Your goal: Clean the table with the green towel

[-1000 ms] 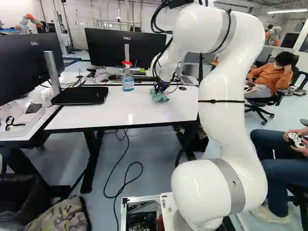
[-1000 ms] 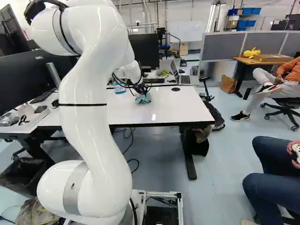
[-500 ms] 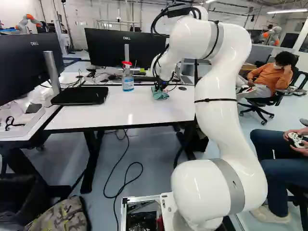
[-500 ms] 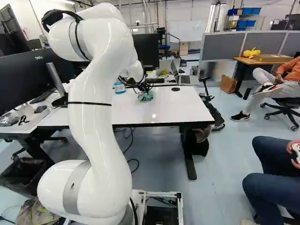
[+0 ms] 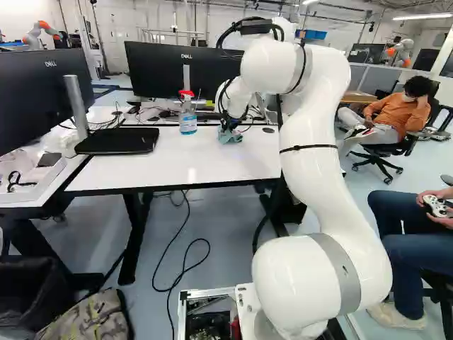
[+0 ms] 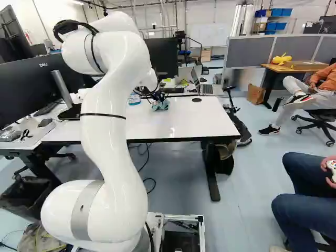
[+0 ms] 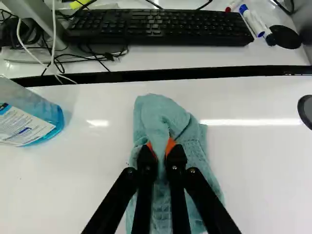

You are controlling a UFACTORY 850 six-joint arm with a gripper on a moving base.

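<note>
The tool (image 5: pixel 227 127) pinches a rumpled, textured blue-green towel (image 7: pixel 158 113)

Counted: towel (image 7: pixel 160 113), 1; spray bottle (image 5: pixel 188 122), 1; keyboard (image 7: pixel 161 28), 1. Large near monitors, 2: left-hand monitor (image 5: pixel 35 103), upper-middle monitor (image 5: pixel 157 69), left base view.

White table (image 5: pixel 177 166), glossy, dark-edged, bearing: one clear spray bottle (image 5: pixel 187 120), upright, red-topped, blue liquid within; one green towel (image 7: pixel 156 108), bunched, between bottle and disc; one round dark disc (image 6: pixel 196 100); one black laptop, closed, left of the bottle in the left base view
</note>
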